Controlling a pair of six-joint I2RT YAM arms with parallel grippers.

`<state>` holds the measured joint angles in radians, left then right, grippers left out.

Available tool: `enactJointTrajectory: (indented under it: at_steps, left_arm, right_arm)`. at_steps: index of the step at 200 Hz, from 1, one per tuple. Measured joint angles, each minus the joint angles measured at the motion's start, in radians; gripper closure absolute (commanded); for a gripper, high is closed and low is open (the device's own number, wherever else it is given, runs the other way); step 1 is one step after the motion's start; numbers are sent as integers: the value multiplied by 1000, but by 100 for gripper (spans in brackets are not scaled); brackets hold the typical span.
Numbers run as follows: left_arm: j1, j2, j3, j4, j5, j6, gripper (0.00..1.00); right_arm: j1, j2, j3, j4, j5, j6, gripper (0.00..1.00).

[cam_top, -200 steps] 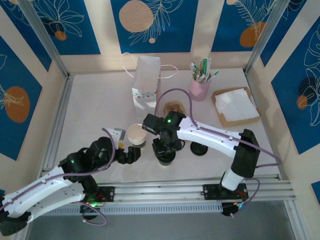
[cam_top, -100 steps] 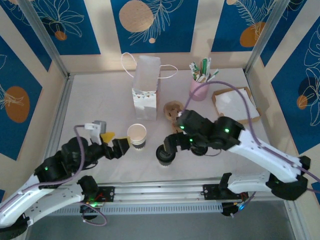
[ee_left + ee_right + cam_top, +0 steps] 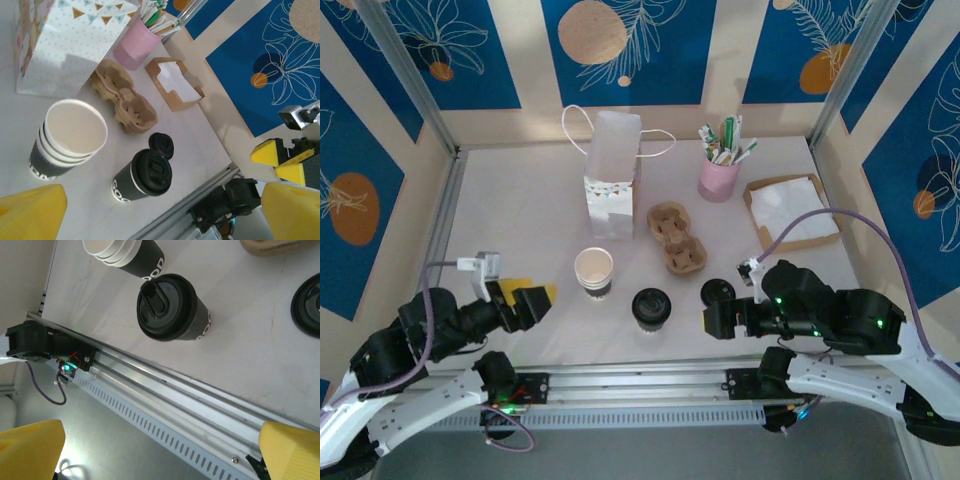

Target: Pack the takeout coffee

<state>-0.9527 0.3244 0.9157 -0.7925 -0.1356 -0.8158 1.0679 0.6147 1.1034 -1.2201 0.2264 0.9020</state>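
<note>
The takeout coffee [image 3: 651, 307], a dark paper cup with a round black lid, stands upright near the table's front edge, free of both grippers. It also appears in the left wrist view as the takeout coffee [image 3: 144, 176] and in the right wrist view as the takeout coffee [image 3: 172, 307]. My left gripper [image 3: 538, 291] hangs open to its left, beyond the lidless cup [image 3: 594, 270]. My right gripper [image 3: 713, 320] is open to its right, raised well above the table near the front rail. Both pairs of yellow fingers [image 3: 31, 214] [image 3: 293, 451] stand wide apart with nothing between them.
A loose black lid [image 3: 718, 292] lies right of the coffee. Behind it are a brown cup carrier [image 3: 677, 238] and an upright white paper bag [image 3: 612, 175]. A pink cup of sachets [image 3: 719, 178] and a napkin tray [image 3: 790, 212] sit back right. The metal rail [image 3: 650, 380] runs along the front.
My right gripper has let go of the lidded cup, opened wide and drawn back to the near right. My left arm has pulled back to the left, away from the lidless cup.
</note>
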Motion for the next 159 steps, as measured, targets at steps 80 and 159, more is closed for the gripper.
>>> enactJointTrajectory:
  at_steps: [80, 159]
  left_arm:
    - [0, -88, 0, -115, -9, -76, 0]
    - [0, 294, 93, 0, -8, -13, 0]
  right_arm:
    - [0, 19, 0, -33, -11, 53, 1]
    - [-255, 317, 113, -29, -28, -115, 1]
